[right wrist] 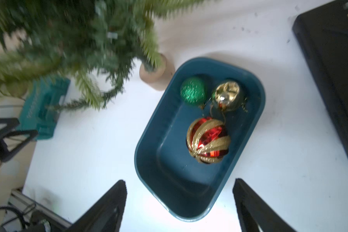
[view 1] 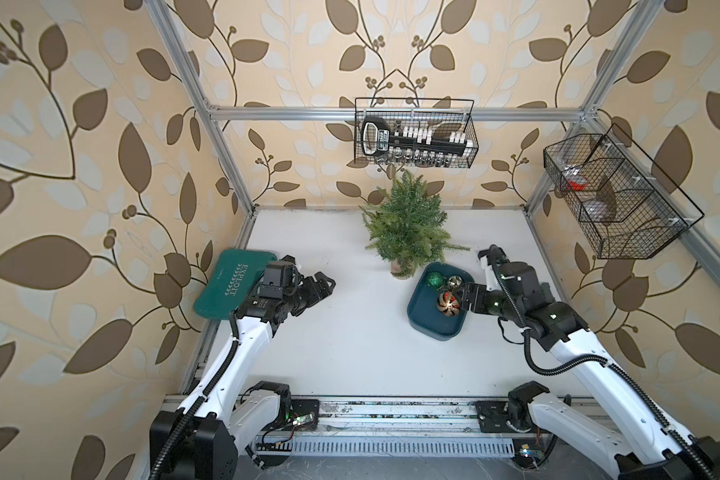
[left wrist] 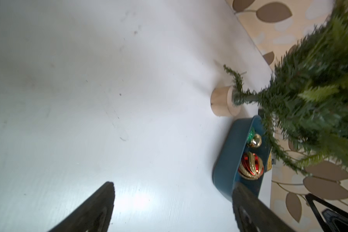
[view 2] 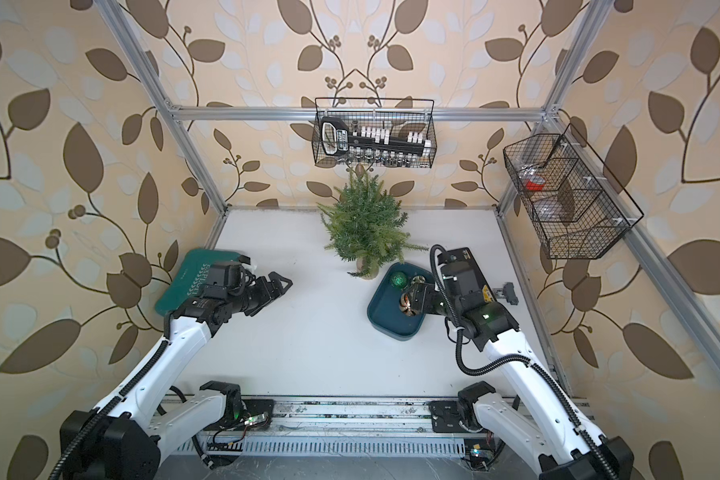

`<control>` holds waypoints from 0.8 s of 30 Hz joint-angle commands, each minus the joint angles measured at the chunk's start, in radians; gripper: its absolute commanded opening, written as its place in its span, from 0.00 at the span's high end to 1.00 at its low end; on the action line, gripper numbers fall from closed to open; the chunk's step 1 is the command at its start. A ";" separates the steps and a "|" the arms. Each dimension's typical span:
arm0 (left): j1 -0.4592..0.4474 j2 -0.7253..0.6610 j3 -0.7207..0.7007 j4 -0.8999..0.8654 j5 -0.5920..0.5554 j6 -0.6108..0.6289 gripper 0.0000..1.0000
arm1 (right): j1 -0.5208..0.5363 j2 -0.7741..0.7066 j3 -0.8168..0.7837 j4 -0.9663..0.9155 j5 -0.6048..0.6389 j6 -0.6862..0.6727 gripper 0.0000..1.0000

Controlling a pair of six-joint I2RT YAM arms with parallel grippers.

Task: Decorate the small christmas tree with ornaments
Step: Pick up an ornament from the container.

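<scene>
step: first pick | right gripper point(right wrist: 179, 180) spread, empty, above blue tray point(right wrist: 149, 140) | left gripper point(left wrist: 172, 183) spread, idle | red-and-gold ball point(right wrist: 208, 139), gold ball point(right wrist: 227, 95), green ball point(right wrist: 192, 91) in tray beside bare small christmas tree point(view 1: 406, 224) | next, likely: lower, straddle red-and-gold ball

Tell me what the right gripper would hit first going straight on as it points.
Probably the red-and-gold striped ball in the teal tray; the right gripper, jaws open, aims into it. Depth is unclear, so the tray floor could come first.
</scene>
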 commanded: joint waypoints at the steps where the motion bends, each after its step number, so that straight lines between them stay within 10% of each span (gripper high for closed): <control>1: -0.056 -0.005 0.018 -0.038 0.039 0.034 0.09 | 0.131 0.042 0.025 -0.148 0.136 0.004 0.17; 7: -0.072 0.005 0.006 -0.020 0.056 0.028 0.08 | 0.268 0.159 0.039 -0.105 0.277 0.021 0.18; 24: -0.104 -0.012 -0.005 -0.038 0.015 0.027 0.06 | 0.246 0.500 0.089 0.068 0.461 -0.049 0.09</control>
